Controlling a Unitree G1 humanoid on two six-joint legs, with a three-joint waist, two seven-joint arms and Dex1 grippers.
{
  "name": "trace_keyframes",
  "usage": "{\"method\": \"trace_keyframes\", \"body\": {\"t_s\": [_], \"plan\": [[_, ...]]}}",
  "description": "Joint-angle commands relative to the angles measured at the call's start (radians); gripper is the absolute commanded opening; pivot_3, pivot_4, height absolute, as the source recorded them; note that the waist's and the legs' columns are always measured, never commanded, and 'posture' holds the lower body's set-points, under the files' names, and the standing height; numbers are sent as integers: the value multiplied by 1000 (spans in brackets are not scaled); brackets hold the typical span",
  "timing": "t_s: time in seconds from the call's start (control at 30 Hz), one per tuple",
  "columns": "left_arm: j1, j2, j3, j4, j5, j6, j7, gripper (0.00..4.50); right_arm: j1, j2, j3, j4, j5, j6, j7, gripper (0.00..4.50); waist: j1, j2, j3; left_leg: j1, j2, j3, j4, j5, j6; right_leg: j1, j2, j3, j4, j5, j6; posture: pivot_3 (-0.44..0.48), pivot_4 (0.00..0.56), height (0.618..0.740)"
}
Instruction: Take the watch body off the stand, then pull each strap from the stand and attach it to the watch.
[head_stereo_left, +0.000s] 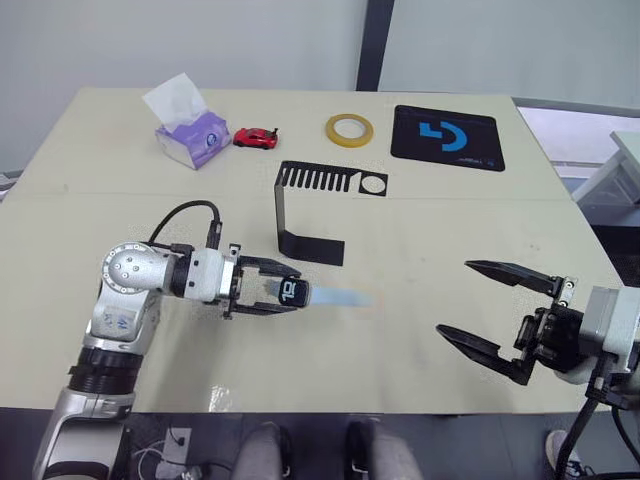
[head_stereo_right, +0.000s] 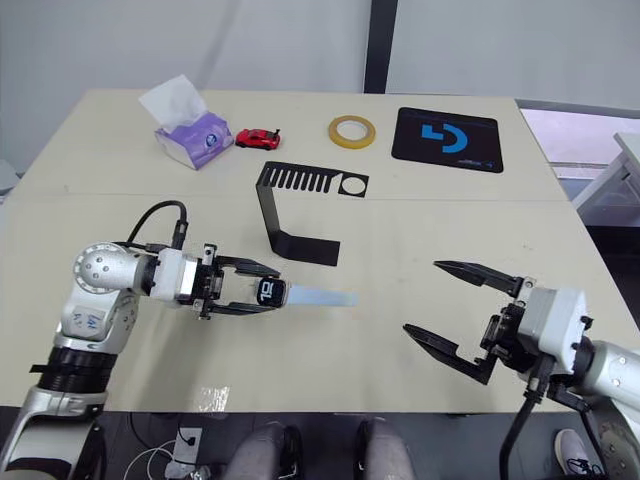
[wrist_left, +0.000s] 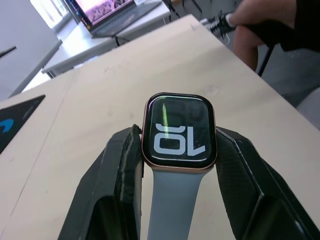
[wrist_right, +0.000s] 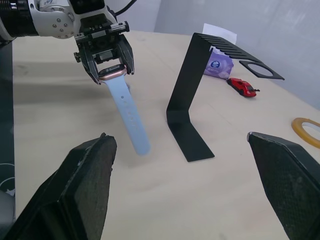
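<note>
My left gripper (head_stereo_left: 292, 291) is shut on the watch body (wrist_left: 179, 131), a rounded-square case with a black screen and white digits. It holds the case well above the table, in front of the stand. One pale grey-blue strap (head_stereo_left: 340, 297) runs from the case out toward my right side. A second strap (wrist_left: 172, 200) runs back between the fingers toward the wrist. The black stand (head_stereo_left: 300, 215) is upright behind the watch, and its slotted top plate holds nothing. My right gripper (head_stereo_left: 454, 298) is wide open well above the table at the right, holding nothing.
Along the far edge of the table are a purple tissue box (head_stereo_left: 188, 130), a red toy car (head_stereo_left: 256, 138), a yellow tape ring (head_stereo_left: 348, 128) and a black mat with a blue logo (head_stereo_left: 446, 138). A person's legs are beyond the table edge.
</note>
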Motion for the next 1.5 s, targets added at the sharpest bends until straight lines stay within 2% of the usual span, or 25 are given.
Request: {"method": "trace_keyframes", "body": {"t_s": [0.03,0.1,0.23,0.33,0.47,0.63,0.97,1.03,1.07,1.1,1.2,1.27,1.33,1.4,1.5], "plan": [[27,27,-45,-131,23,143,69,1695,19,-9,-24,-34,16,-4,8,4468,2,0,0,0,0,0,0,0,0,0,0,0,-1,0,0,0,150,740],[42,11,-72,-165,41,191,115,1695,31,-7,-12,-37,9,-9,16,4468,2,0,0,0,0,0,0,0,0,1,0,0,-2,1,1,0,150,740],[77,-33,-152,-218,68,403,234,1695,52,-5,13,-55,11,-8,26,4468,2,0,0,0,-1,0,0,0,1,1,0,1,-2,1,2,0,150,740],[93,-64,-208,-223,106,476,295,1695,72,-10,16,-62,5,-12,41,4468,2,0,0,0,0,0,0,0,1,1,1,1,-2,1,2,0,150,740],[89,-136,-268,-190,168,458,367,1695,98,-9,17,-62,3,-12,49,4468,3,0,0,0,0,0,0,0,0,1,1,1,-2,1,2,0,150,740],[78,-169,-317,-132,229,445,401,1695,85,-15,40,-49,-12,-8,47,4468,2,0,0,1,0,0,0,0,0,1,1,1,-1,1,2,0,150,740],[128,-127,-334,-149,253,432,371,1695,90,-31,45,-50,-12,8,54,4468,3,0,0,1,0,0,0,0,0,1,0,1,-1,1,2,0,150,740],[138,-148,-306,-165,230,453,399,1695,96,-44,52,-48,-14,8,74,4468,3,0,0,1,0,0,1,0,0,1,0,0,-1,1,2,0,150,740],[138,-140,-295,-180,216,457,389,2697,89,-46,57,-40,-14,10,75,4500,3,0,0,1,0,0,1,0,0,2,0,0,-1,1,2,0,150,740],[138,-133,-288,-191,207,461,379,2858,83,-48,60,-34,-13,11,74,4500,3,0,0,1,0,0,1,0,0,2,0,1,-1,1,2,0,150,740],[141,-111,-236,-216,166,459,361,4282,54,-46,89,-4,-19,3,83,4500,1,0,0,1,0,-1,1,0,0,1,0,0,-1,1,2,0,150,740],[162,-76,-190,-238,128,433,328,4400,43,-53,100,28,-41,-16,111,4500,-1,0,0,1,0,-1,1,0,0,1,0,0,0,1,2,0,150,740],[215,-5,-106,-284,14,461,236,4400,25,-69,85,87,-53,-28,145,4500,-4,0,0,1,0,-1,1,0,0,1,0,0,0,1,1,0,150,740],[303,86,22,-290,-63,458,163,4400,1,-92,53,161,-52,-41,186,4500,-7,1,0,2,0,0,0,2,-4,1,0,1,0,0,1,0,150,740],[432,181,232,-222,-56,386,163,4400,-21,-137,8,274,-76,-92,267,4500,-5,2,1,2,1,0,0,2,-4,1,0,0,0,0,1,0,150,740]]}}
